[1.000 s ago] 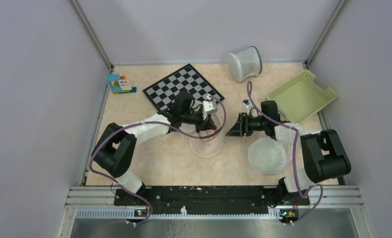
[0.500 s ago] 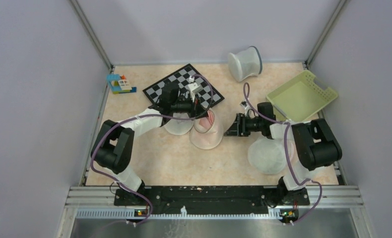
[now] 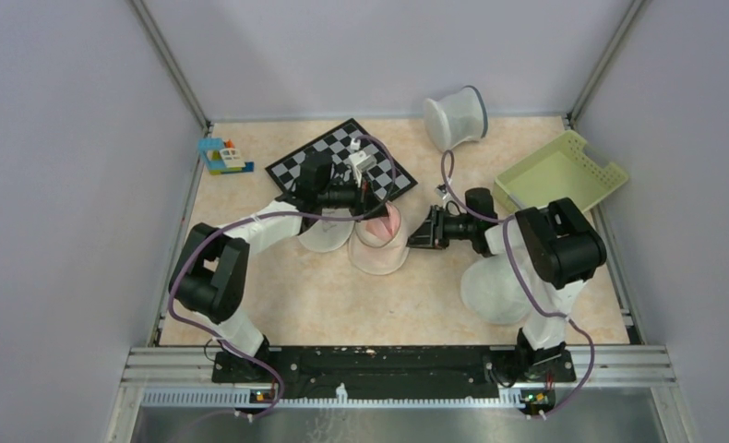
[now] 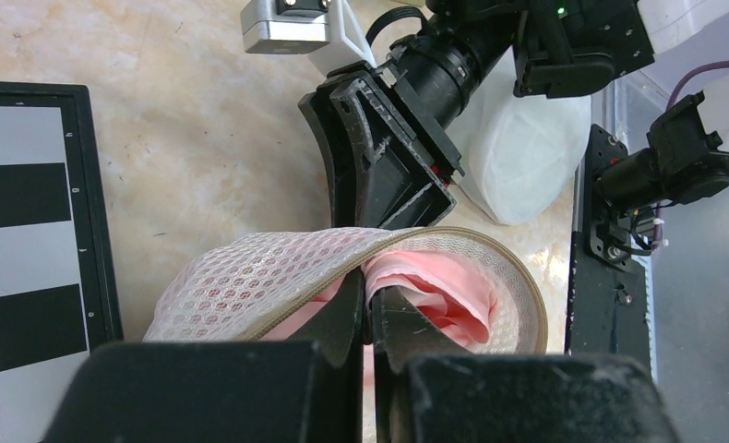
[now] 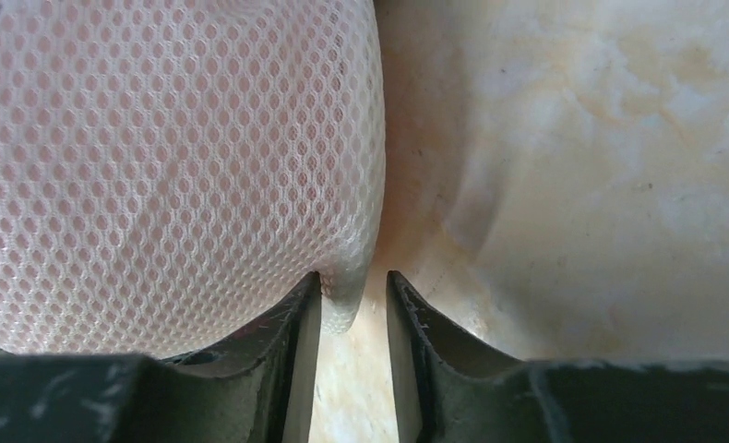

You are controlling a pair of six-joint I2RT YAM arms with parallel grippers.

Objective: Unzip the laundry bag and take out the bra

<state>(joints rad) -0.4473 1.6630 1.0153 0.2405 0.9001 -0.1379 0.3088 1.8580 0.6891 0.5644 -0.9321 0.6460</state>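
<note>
Beige marbled tabletop: we see laundry bag gaping, left gripper pressed shut on pink bra at its mouth; right gripper narrowly spread astride bag's mesh edge.

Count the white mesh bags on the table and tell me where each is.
2. The laundry bag lies mid-table, just this side of the chessboard; the plain domed bag sits at near right.
</note>
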